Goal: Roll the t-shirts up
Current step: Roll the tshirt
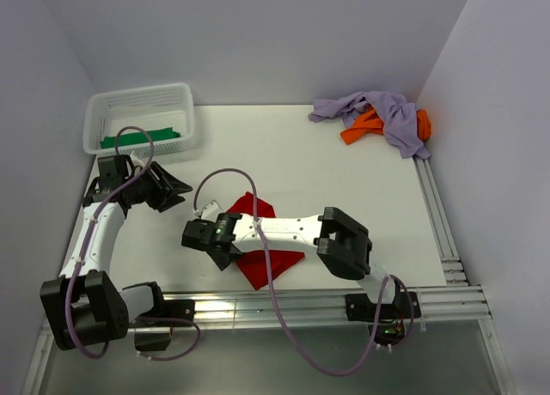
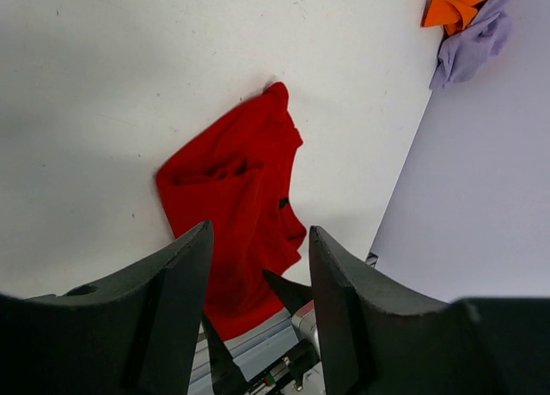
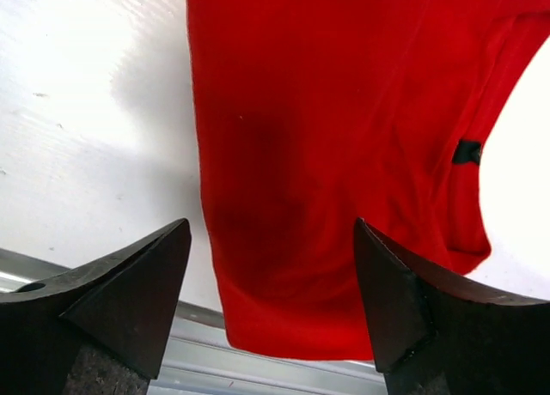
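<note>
Light: bright, even, diffuse, from above in all 3 views. Table (image 1: 301, 154) reads near-white; glare washes out its upper-left area in the right wrist view. Shadows: soft and faint under both arms (image 1: 284, 230) in the top view; 1 grey patch beside the red shirt (image 3: 361, 112) and 1 darker patch on it in the right wrist view. Fingers (image 2: 163, 326) in both wrist views are near-black, soft-focused, with little detail. Top view sharp.

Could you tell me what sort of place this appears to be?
Most likely a robotics lab test cell: a white table boxed in by plain walls, robot arms bolted to a metal rail at its near edge, and t-shirts and a basket as props.
</note>
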`<state>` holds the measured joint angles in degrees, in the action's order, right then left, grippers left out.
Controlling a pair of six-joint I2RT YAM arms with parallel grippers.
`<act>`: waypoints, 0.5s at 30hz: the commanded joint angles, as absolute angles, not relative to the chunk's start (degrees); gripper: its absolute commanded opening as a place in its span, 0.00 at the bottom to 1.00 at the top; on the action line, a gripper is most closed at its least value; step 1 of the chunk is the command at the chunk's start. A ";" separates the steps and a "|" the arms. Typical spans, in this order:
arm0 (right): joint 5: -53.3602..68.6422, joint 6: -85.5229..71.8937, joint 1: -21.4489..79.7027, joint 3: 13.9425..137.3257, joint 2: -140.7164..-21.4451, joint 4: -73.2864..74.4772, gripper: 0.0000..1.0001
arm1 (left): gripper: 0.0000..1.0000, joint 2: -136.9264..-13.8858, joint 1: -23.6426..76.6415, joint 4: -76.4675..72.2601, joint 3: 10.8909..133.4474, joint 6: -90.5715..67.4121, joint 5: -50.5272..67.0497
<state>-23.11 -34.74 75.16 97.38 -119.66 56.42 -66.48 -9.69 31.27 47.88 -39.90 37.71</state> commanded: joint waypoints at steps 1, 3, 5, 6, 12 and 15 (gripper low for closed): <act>-26.02 -33.67 75.85 101.16 -121.46 56.16 0.82 | 0.54 -66.53 -10.19 30.50 49.92 -39.29 38.58; -26.19 -33.66 75.85 102.65 -123.04 56.86 0.82 | 0.54 -66.71 -10.55 30.76 50.01 -38.94 38.41; -25.67 -33.75 75.94 102.74 -123.66 56.08 0.82 | 0.54 -66.80 -10.81 30.85 50.01 -38.85 38.50; -25.23 -33.58 75.94 102.48 -123.66 55.38 0.82 | 0.54 -66.97 -10.98 30.94 49.92 -38.93 38.58; -27.85 -34.89 75.94 103.62 -127.08 57.91 0.82 | 0.54 -67.32 -11.16 31.11 49.48 -38.41 38.41; -29.00 -35.95 75.85 101.96 -127.35 58.01 0.71 | 0.55 -67.15 -11.16 31.55 49.31 -37.97 38.15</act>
